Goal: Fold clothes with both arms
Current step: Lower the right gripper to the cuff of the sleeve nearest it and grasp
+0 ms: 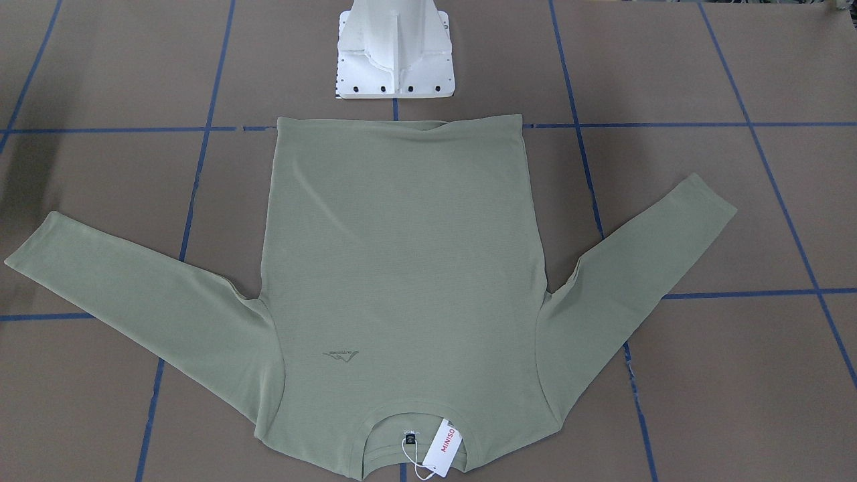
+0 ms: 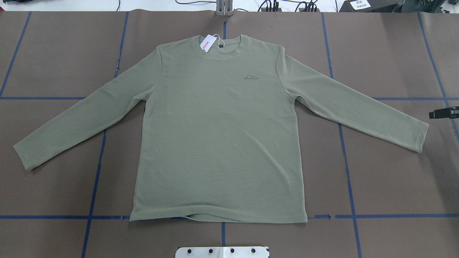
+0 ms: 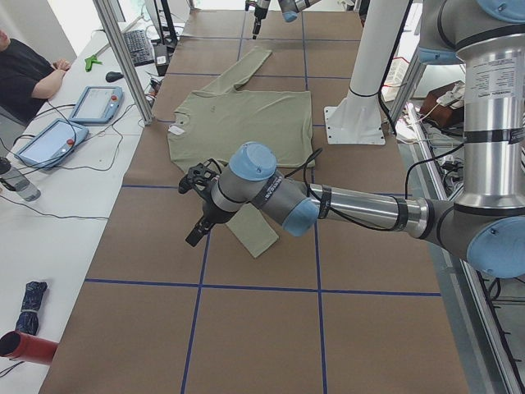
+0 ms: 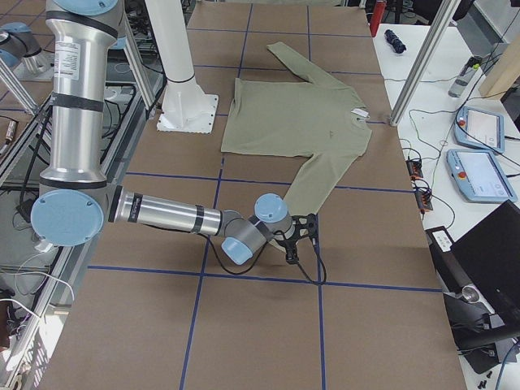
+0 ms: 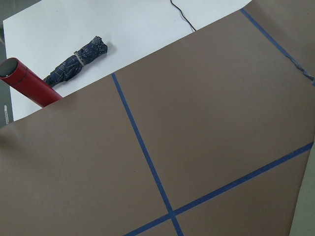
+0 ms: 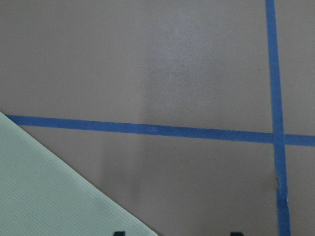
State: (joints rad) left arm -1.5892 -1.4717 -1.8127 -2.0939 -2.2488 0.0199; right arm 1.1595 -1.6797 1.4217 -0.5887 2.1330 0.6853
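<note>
Though flat, one shirt [image 2: 218,143], two arms [image 3: 361,205] [image 4: 162,213]

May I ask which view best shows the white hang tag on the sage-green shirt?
Exterior front-facing: the white hang tag is largest, its red MINISO legible. Overhead shows it small at the collar; side views, a speck; wrist views, nothing.

Shirt [image 2: 218,143] flat on table [image 2: 53,64], front up; hem toward pedestal [image 1: 395,60], just apart from it; collar on far side, tag [image 2: 207,43] lying at collar; sleeves spread to both sides; right gripper [image 2: 443,113] near right-side cuff, apart; left gripper [image 3: 195,234] high above table, well away from left-side cuff; umbrella [image 5: 76,61] and tube [image 5: 29,81] side by side off table edge, well beyond left cuff.
</note>
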